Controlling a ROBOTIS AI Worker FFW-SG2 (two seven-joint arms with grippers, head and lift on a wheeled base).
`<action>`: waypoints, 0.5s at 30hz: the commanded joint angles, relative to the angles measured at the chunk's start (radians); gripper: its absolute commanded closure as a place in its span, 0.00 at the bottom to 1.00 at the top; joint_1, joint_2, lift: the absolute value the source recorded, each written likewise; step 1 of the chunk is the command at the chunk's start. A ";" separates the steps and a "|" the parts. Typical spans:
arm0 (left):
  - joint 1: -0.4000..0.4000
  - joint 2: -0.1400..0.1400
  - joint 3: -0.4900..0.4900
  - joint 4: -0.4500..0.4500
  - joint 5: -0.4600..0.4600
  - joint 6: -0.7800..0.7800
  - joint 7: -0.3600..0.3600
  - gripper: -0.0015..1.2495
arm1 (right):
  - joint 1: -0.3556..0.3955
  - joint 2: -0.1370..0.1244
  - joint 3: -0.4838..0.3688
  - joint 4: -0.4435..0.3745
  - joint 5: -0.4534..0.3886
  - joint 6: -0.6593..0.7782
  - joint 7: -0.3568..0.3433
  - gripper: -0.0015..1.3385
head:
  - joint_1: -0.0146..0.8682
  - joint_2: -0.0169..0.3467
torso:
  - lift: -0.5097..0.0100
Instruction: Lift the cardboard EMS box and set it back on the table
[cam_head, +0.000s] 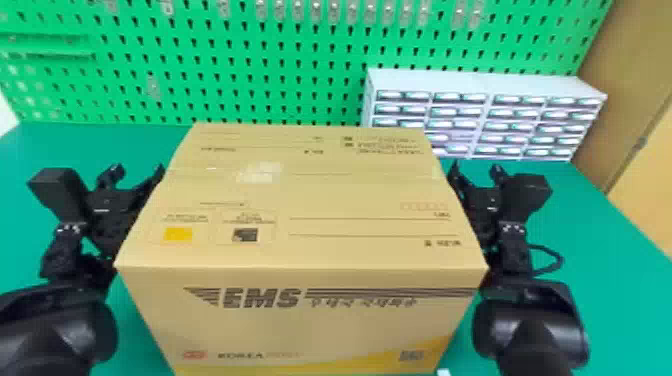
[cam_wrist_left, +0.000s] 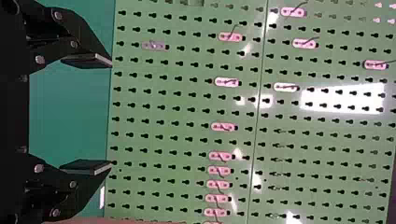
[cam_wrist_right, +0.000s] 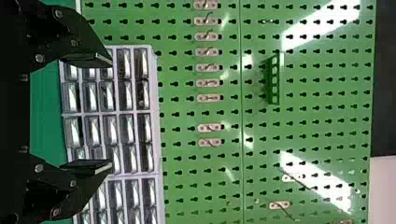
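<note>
While the EMS box (cam_head: 320, 195) sits btwn L gripper (cam_head: 136, 170) & R gripper (cam_head: 476, 170), head view has the drawer unit (cam_head: 475, 81) behind, to the R. L wrist view: L gripper (cam_wrist_left: 111, 114) fingers apart, pegboard (cam_wrist_left: 187, 109) beyond. R wrist view: R gripper (cam_wrist_right: 112, 114) fingers apart too, drawer unit & pegboard beyond.

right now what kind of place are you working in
Probably a workshop or packing station: a green pegboard wall with hooks behind the table, a cabinet of small parts drawers, and a cardboard EMS box between two robot arms.
</note>
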 joint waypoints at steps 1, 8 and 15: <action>0.000 0.000 -0.003 0.000 -0.004 0.000 0.000 0.39 | -0.002 0.001 0.012 0.008 -0.007 -0.005 0.000 0.37 | 0.78 0.00 | 0.80; -0.002 0.000 -0.010 0.000 -0.009 0.000 0.000 0.39 | -0.005 0.001 0.020 0.015 -0.013 -0.011 0.000 0.37 | 0.78 0.00 | 0.80; -0.003 0.000 -0.015 0.000 -0.011 0.000 -0.001 0.39 | -0.012 0.001 0.028 0.026 -0.021 -0.016 0.000 0.37 | 0.78 0.00 | 0.80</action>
